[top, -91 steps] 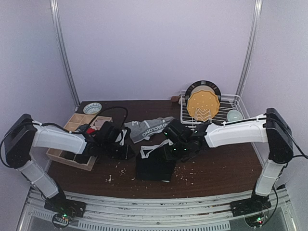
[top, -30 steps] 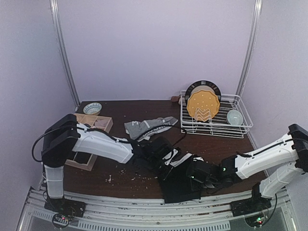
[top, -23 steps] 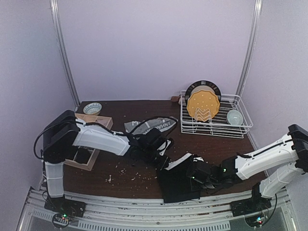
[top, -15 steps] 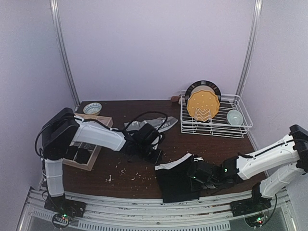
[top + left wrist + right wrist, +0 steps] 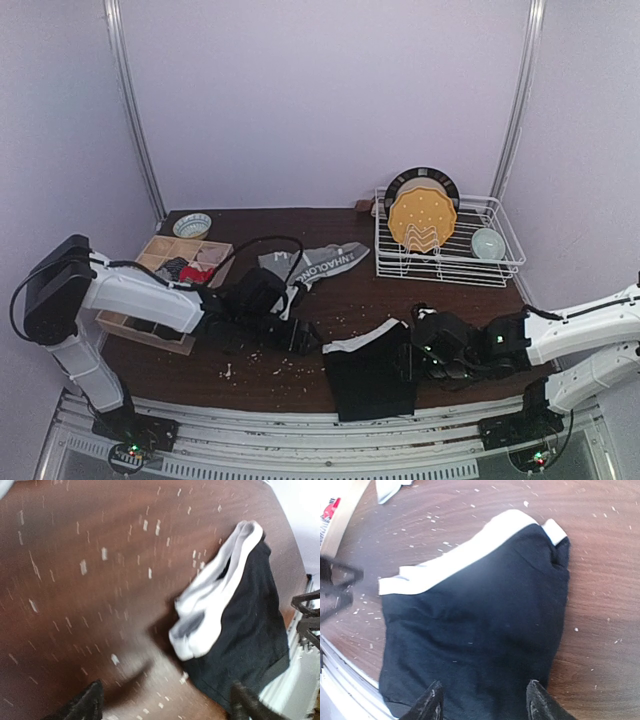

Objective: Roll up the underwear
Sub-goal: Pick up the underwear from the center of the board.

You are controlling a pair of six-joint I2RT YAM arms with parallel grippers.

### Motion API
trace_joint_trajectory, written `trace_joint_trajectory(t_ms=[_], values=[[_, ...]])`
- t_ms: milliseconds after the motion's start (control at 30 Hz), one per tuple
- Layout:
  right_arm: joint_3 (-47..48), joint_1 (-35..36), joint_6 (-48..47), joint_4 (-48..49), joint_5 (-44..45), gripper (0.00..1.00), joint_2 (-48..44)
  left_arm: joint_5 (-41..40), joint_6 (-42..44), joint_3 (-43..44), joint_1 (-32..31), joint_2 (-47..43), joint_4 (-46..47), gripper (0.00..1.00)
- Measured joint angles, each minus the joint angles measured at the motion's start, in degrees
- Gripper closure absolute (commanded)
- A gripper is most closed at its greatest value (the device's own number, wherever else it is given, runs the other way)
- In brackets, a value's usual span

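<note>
Lying flat near the front edge of the surface (image 5: 455, 300), the black brief (image 5: 372, 380) shows a white waistband, bunched at one end. Farther back, the grey brief (image 5: 318, 264) carries white lettering, roughly "HAOLONG". Left fingers (image 5: 85, 705) and right fingers (image 5: 538, 702) stand spread, grasping nothing.

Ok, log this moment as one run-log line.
black briefs: flat, unrolled | left gripper: open, empty, beside briefs | right gripper: open, over briefs
</note>
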Motion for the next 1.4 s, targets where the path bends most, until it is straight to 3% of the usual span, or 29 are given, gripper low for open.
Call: trace_joint_trajectory(t_ms=[167, 433, 567, 633, 900, 1100, 1200, 1267, 1400], values=[[-1.97, -0.59, 1.01, 1.70, -1.05, 0.43, 0.02, 4.33, -6.93, -3.13, -4.59, 0.66, 2.64, 0.05], [-1.66, -0.63, 1.05, 3.67, -2.78, 0.43, 2.05, 7.96, -13.07, -0.20, -8.02, 7.04, 11.15, 0.14], [-1.68, -0.63, 1.09, 3.37, -2.82, 0.42, 2.01, 8.17, -13.99, 2.03, -6.93, 9.75, 12.52, 0.31], [-1.86, -0.76, 1.25, 2.86, -2.51, 0.42, 1.42, 8.50, -14.01, 3.50, -6.05, 11.65, 13.22, 0.35], [-9.20, -9.62, 1.79, 6.08, -7.30, 0.39, -3.32, 5.38, -11.39, 4.85, -5.25, 11.89, 10.78, 0.29], [-13.64, -16.85, 2.23, 14.34, -13.92, 0.40, -3.93, -2.19, -7.56, 1.70, -5.18, 5.16, 2.47, 0.28], [-14.53, -20.74, 1.90, 19.98, -17.31, 0.46, -2.03, -5.05, -4.74, 0.02, -5.33, -0.83, -2.34, 0.35], [-14.51, -22.97, 1.44, 24.04, -19.69, 0.56, 0.68, -5.20, -3.34, 0.52, -5.77, -2.19, -3.13, 0.42], [-13.92, -26.01, 0.63, 32.59, -23.80, 0.74, 7.56, -1.70, 0.33, 6.14, -6.95, -0.48, -3.48, 0.67]])
